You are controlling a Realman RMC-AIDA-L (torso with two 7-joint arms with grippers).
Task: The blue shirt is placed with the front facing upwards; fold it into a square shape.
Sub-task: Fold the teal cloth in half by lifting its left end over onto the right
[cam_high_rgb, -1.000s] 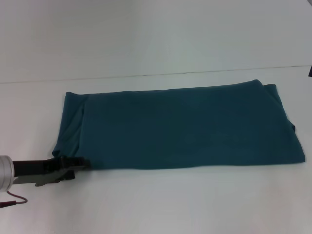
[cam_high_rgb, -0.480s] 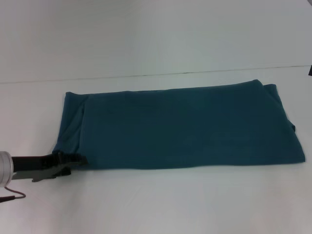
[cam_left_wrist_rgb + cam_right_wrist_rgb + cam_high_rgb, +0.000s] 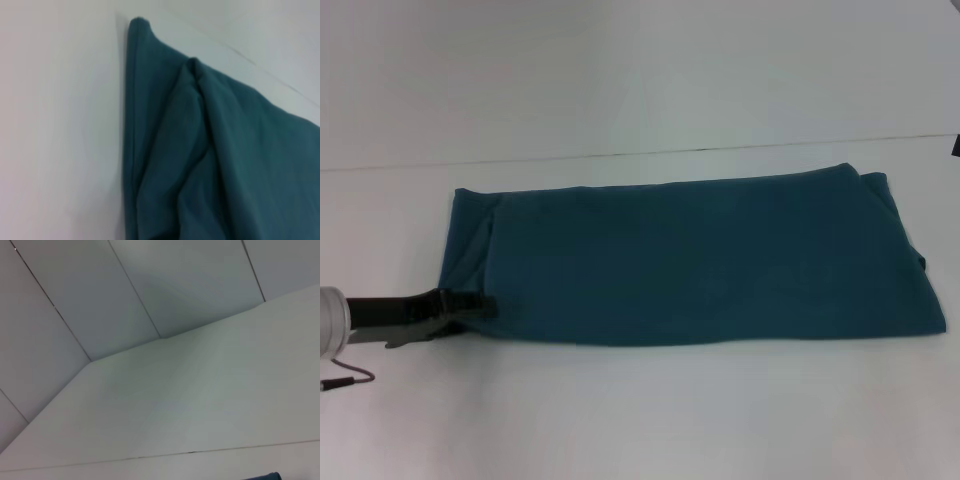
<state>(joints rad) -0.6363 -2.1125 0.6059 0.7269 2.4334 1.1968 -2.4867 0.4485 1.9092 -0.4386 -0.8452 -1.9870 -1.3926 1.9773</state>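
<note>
The blue shirt [image 3: 690, 260] lay folded into a long band across the middle of the white tabletop [image 3: 640, 420]. At the lower left, the left hand [image 3: 470, 303] was at the shirt's near left corner. The right hand was out of view.

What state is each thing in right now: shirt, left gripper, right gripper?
blue shirt: folded into a long band, flat on the table, lettering hidden.
left gripper: at the shirt's near left corner, touching the edge; grip not discernible.
right gripper: out of view.
</note>
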